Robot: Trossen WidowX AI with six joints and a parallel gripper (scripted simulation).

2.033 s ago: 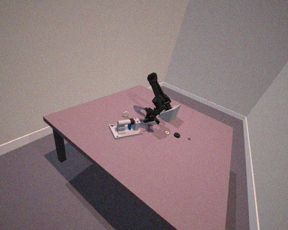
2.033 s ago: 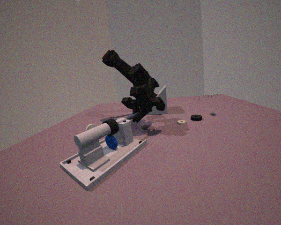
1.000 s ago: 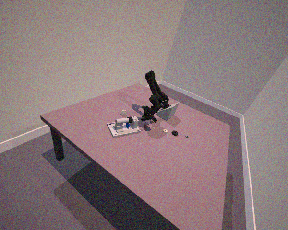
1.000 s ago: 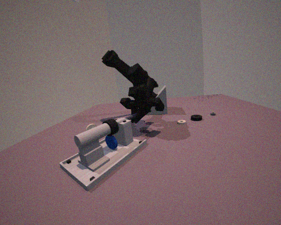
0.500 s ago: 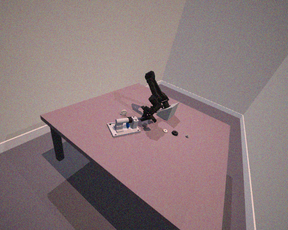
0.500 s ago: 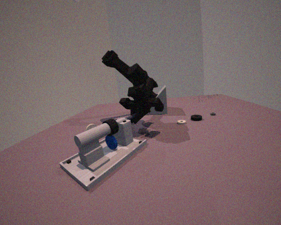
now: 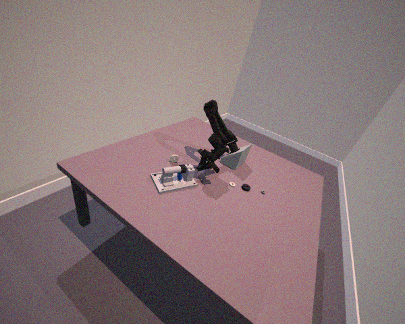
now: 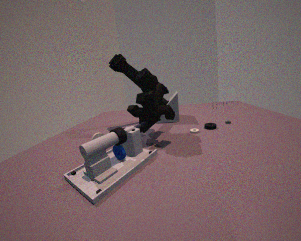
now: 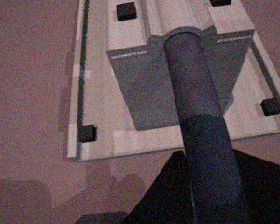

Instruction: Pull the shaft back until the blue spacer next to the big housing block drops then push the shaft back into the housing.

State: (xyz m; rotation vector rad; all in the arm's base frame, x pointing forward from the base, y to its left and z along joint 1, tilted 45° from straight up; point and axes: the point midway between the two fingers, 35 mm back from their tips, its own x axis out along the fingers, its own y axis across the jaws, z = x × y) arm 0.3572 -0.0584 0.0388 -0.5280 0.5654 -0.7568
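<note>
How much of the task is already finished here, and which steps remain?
Done: the blue spacer is off the shaft, leaning on the base plate beside the support block; the black spacer remains up at shaft height. In hand: the gripper is shut on the shaft. Left: any remaining push into the housing, then release.
</note>
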